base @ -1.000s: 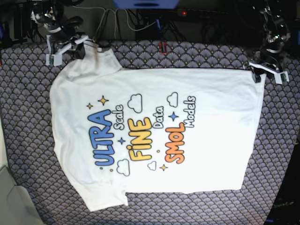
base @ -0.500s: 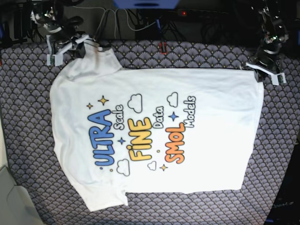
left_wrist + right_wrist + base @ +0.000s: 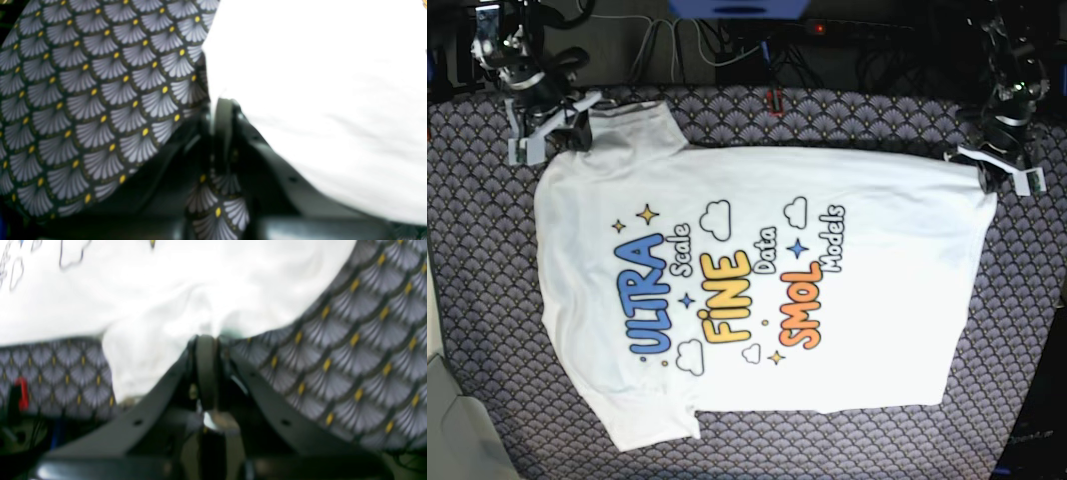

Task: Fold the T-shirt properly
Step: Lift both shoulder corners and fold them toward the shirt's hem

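Note:
The white T-shirt [image 3: 757, 290] lies flat and print-up on the table, with "ULTRA", "FINE" and "SMOL" reading sideways. My right gripper [image 3: 555, 128] is at the far left corner, shut on the upper sleeve; in the right wrist view the jaws [image 3: 206, 338] pinch bunched white cloth [image 3: 160, 316]. My left gripper [image 3: 997, 172] is at the far right corner, shut on the hem corner; in the left wrist view the closed jaws [image 3: 222, 101] meet the edge of the shirt [image 3: 317, 83].
A dark tablecloth with grey fan scales and yellow dots [image 3: 487, 300] covers the table around the shirt. Cables and a power strip [image 3: 727, 40] run behind the far edge. A grey surface [image 3: 447, 420] stands at the near left corner.
My right gripper has moved left and toward the near edge, drawing the sleeve out flatter. My left gripper has shifted slightly right, pulling the hem corner out with it.

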Robot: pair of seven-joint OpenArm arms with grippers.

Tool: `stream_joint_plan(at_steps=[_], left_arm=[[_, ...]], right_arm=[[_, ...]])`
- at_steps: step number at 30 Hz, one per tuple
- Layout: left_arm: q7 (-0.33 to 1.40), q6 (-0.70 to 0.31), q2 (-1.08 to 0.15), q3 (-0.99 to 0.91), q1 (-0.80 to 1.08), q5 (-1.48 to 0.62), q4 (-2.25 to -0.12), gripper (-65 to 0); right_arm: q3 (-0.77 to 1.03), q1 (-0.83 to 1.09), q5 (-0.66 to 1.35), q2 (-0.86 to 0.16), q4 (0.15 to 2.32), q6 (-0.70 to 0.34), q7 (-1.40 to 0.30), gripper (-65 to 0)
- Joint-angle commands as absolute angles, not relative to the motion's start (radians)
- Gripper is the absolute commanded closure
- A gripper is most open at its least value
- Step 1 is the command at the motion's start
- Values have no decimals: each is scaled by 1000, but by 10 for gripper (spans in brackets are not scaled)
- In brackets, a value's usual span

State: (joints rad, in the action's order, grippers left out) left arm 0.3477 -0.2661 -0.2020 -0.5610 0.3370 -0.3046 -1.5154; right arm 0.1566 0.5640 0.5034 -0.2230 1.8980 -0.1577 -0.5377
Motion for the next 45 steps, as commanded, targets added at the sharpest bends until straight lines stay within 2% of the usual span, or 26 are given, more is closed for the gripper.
stream_joint_plan(at_steps=[1,5,8,12,17,25,35,40,45], left_arm=[[326,-268,-219,-567,325,-312,-1538,-7],[329,-268,-228,-567,280,-311,-1531,-7],[400,-268,-242,-564,236,-311,-1529,-7],[507,-268,-243,-567,151,-311,-1531,-7],[536,-268,-243,-561,77,-305,-1529,-7],[541,-271,-223,-527,-93,-62,-1458,-7],[530,-274,-226,-522,-246,76,-1276,-6],[530,-275,-226,-521,-286,90,-1228,-6],[530,-275,-226,-521,-292,90,-1211,-6]], right_arm=[[177,562,512,-246,1919,-162,-515,0],[191,521,512,-263,1917,-162,-515,0],[203,495,512,-280,1916,-162,-527,0],[214,409,512,-297,1914,-162,-618,0],[214,297,512,-320,1913,-162,-702,0],[202,105,510,-361,1811,-163,-780,0],[10,-134,507,-430,1564,-163,-773,0],[-71,-245,432,-432,1454,-163,-760,0],[-170,-289,308,-433,1371,-163,-674,0]])
